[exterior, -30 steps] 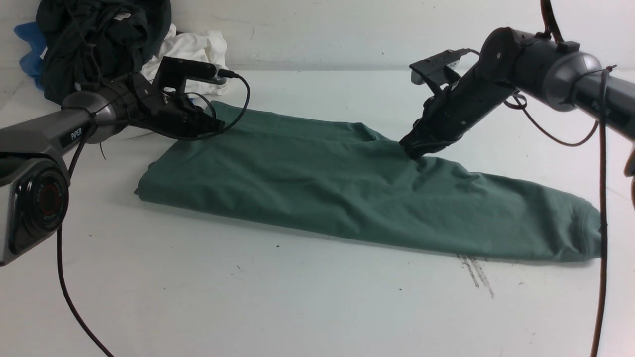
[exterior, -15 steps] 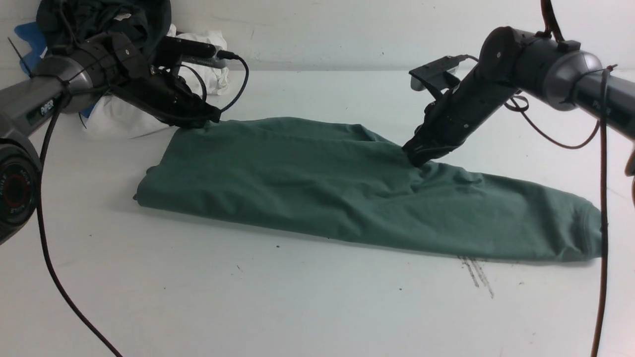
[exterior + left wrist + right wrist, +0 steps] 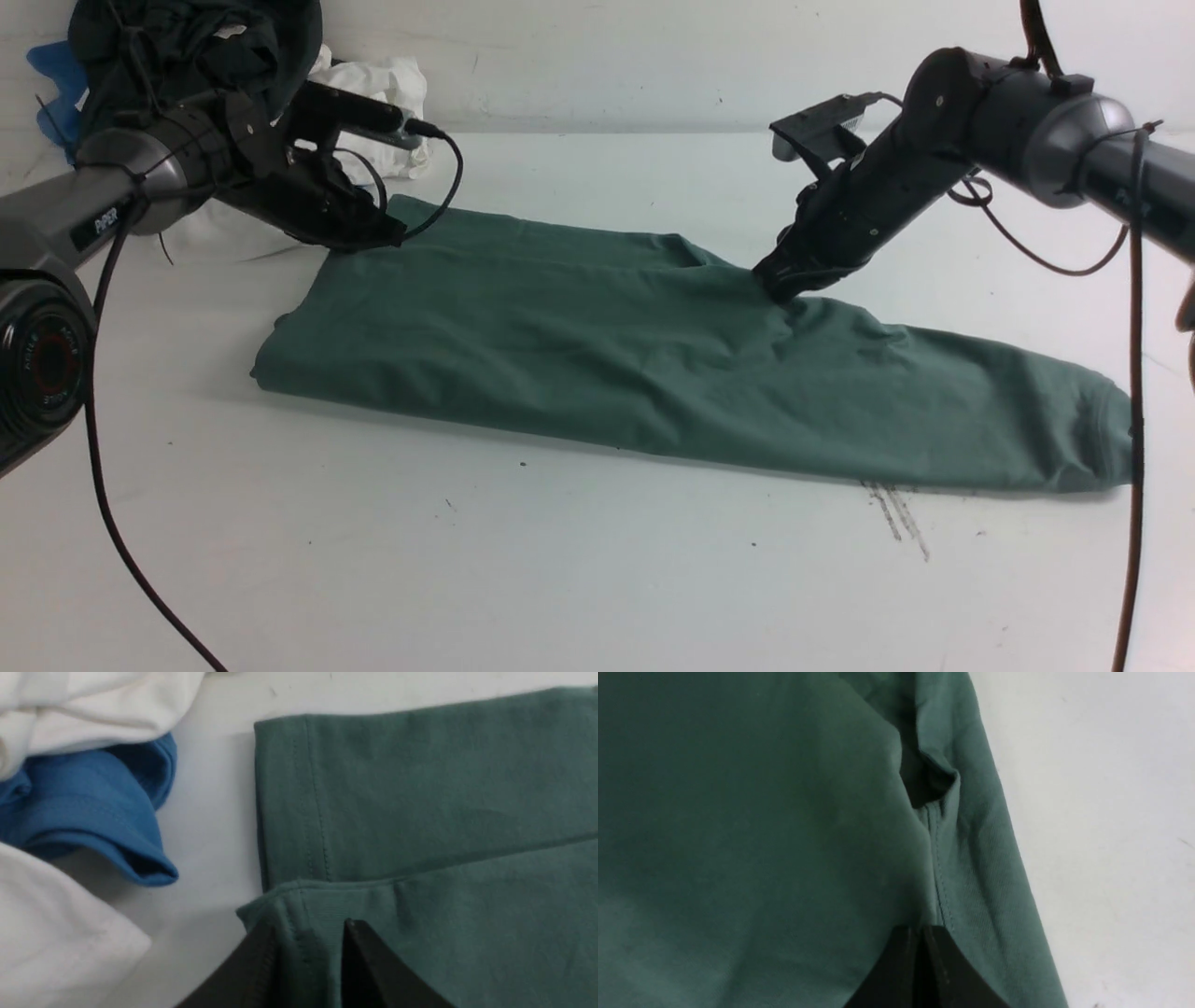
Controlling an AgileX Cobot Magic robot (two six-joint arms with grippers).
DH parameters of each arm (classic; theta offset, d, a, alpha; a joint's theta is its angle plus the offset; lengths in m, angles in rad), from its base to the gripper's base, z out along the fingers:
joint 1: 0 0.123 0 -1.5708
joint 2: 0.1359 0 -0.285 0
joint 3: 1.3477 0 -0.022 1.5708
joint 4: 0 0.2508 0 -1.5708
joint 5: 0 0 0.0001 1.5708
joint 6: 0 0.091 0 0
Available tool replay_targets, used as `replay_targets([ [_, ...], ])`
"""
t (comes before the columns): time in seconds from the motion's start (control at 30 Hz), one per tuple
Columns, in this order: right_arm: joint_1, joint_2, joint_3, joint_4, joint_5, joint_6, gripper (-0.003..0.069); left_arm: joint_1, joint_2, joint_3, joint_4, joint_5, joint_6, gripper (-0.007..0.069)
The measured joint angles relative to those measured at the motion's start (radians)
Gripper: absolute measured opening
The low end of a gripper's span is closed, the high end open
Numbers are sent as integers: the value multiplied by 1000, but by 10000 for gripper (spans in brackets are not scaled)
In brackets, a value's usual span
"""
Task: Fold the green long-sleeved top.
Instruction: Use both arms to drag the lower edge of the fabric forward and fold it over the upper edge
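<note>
Green long-sleeved top (image 3: 597,345) folded in long strip, creased; left gripper (image 3: 308,926) spread astride hem, right gripper (image 3: 920,928) pinching its far edge.

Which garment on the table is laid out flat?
The green long-sleeved top, mid-table; the heap of other garments is crumpled at the far left.

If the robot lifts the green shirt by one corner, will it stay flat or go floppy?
Probably floppy: the green top lies in soft folds, with creases bunching at the right hand. Likely light, being thin cloth. Pushed, it would probably wrinkle rather than slide whole.
</note>
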Motion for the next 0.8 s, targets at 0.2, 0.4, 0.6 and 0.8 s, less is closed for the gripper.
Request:
replay_targets([
  [0.2,0,1,0,5,-25,-8,-7,0,2,2,-14,-112,-4,318],
  [0.4,0,1,0,8,-46,-8,-7,2,3,2,-77,-110,-4,274],
  [0.6,0,1,0,11,-46,-8,-7,2,35,2,-91,-105,-4,230],
  [0.8,0,1,0,12,-46,-8,-7,2,39,2,-90,-87,-4,38],
])
